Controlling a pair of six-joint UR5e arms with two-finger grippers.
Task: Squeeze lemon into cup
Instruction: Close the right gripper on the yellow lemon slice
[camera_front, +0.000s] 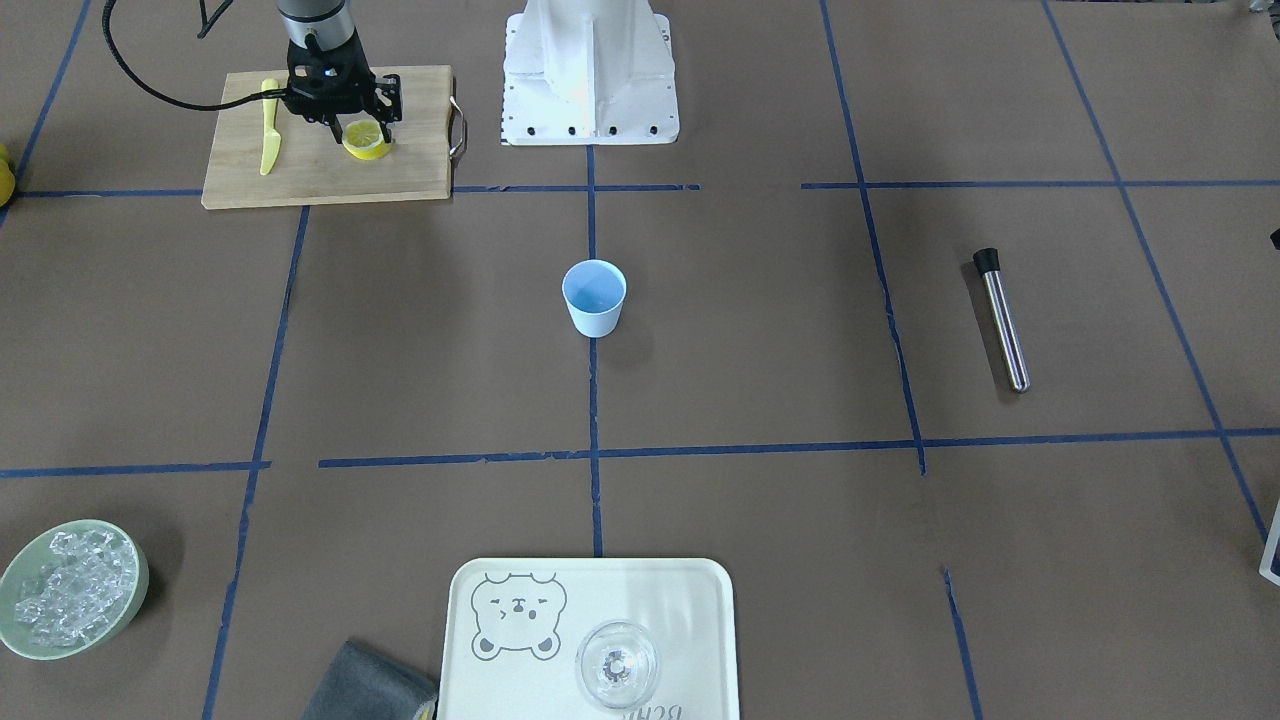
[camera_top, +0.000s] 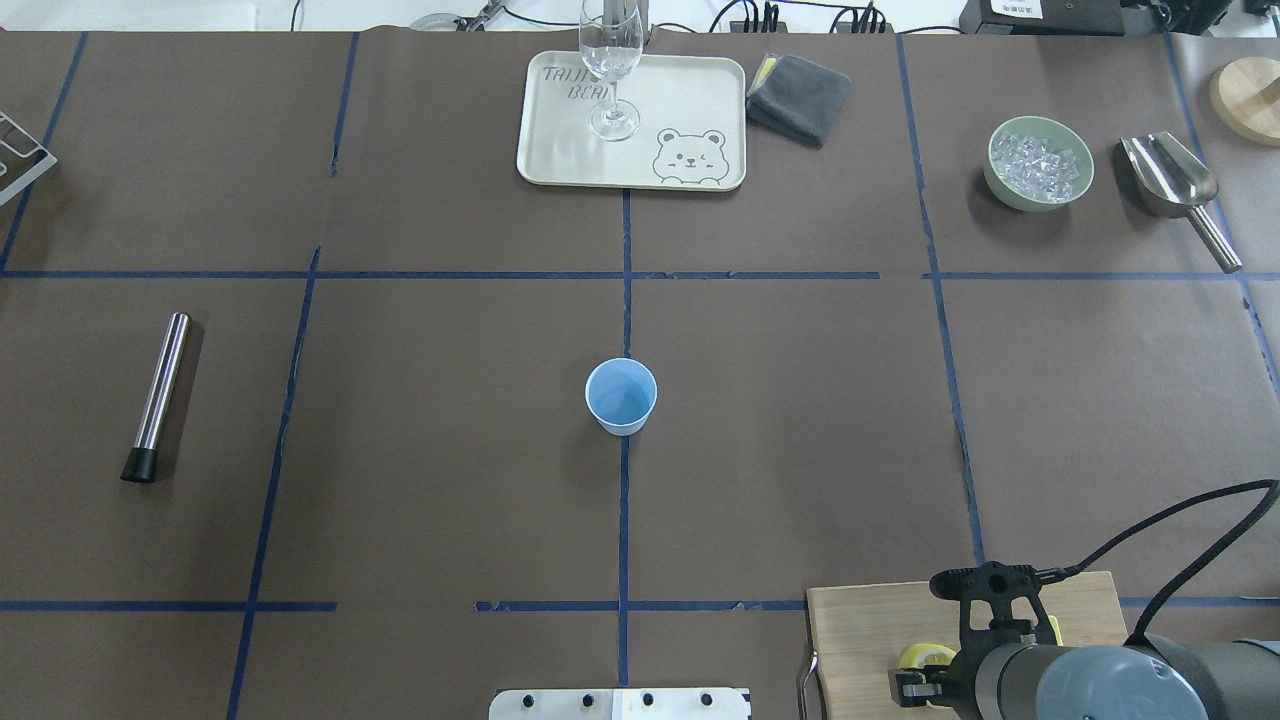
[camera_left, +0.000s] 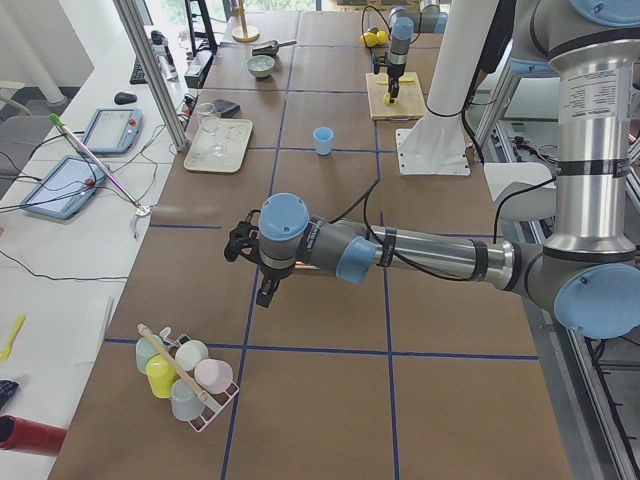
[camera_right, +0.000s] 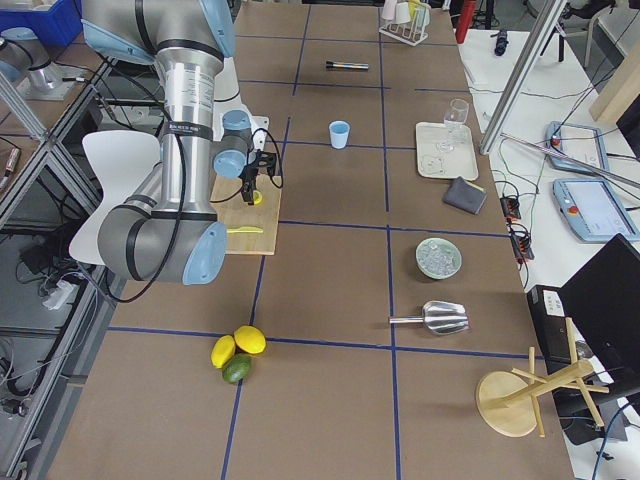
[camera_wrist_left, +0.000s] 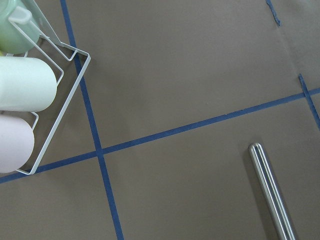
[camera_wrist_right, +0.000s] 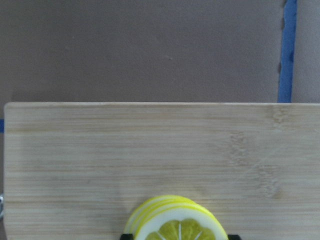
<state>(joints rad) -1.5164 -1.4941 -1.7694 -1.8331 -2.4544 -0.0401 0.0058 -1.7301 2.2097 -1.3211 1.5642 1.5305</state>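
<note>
The lemon (camera_wrist_right: 175, 227) is seen as a thin round slice with a yellow rind and pale flesh cut into segments. A 2nd rind is seen just behind it, touching it. It is found on the wooden cutting board (camera_front: 410, 170), near the board's middle. The board is set by the desk's robot-side edge, toward the right-arm end. The cup (camera_front: 594, 296), light blue, tapered and without a handle, is stood upright at the desk's centre, well apart from the board.

A yellow knife (camera_front: 268, 130) is laid on the same board near its outer short edge, apart from the slice. A steel rod (camera_front: 1002, 320) with a black cap is laid toward the desk's other end. At the far edge, a tray (camera_front: 700, 600) carrying a clear glass (camera_front: 617, 665), a grey cloth (camera_front: 365, 685) and a bowl of ice (camera_front: 70, 590) are placed.

The right gripper (camera_front: 365, 130) is lowered over the slice, its 2 fingertips closing in on the rind at opposite sides. The left gripper (camera_left: 264, 294) is held above bare desk near a cup rack (camera_left: 185, 375); its spread cannot be told.
</note>
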